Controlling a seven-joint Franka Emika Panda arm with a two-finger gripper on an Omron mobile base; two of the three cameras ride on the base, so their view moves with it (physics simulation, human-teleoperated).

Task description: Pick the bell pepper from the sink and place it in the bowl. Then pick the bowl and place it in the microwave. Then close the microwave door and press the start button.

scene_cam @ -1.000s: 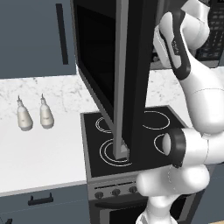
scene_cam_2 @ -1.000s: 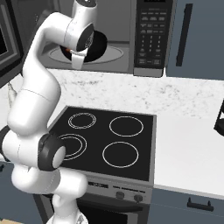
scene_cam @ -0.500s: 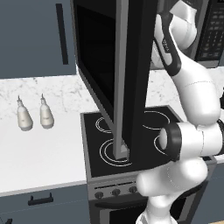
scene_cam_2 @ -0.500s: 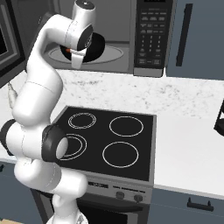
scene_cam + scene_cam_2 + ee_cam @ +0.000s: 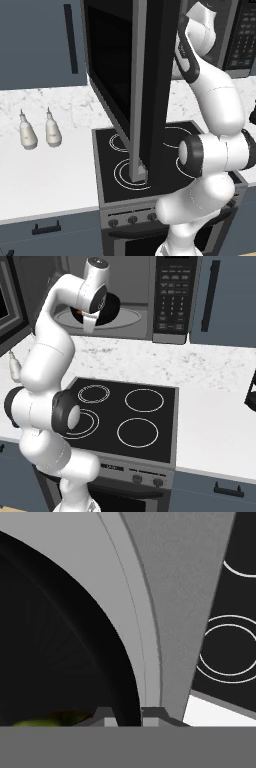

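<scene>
The gripper (image 5: 90,326) reaches into the open microwave (image 5: 150,301), its fingers pinched tight on the near rim of the black bowl (image 5: 111,307), one finger inside the rim and one outside. The bowl sits tilted, its opening leaning toward the robot, on the round turntable (image 5: 131,317) just beyond and below the gripper; being round, it has no long axis to speak of. In the hand view the bowl's dark inside (image 5: 55,652) curves away left of the fingertips (image 5: 152,714), with a sliver of the bell pepper (image 5: 47,719) showing yellowish-green low in the bowl, close beside the gripper; how the bell pepper lies cannot be made out. The microwave door (image 5: 132,85) stands swung wide open, off to the left of the gripper, edge-on in the left base view. Well below the gripper lies the black stove (image 5: 125,418), set into the white speckled surface (image 5: 215,426).
</scene>
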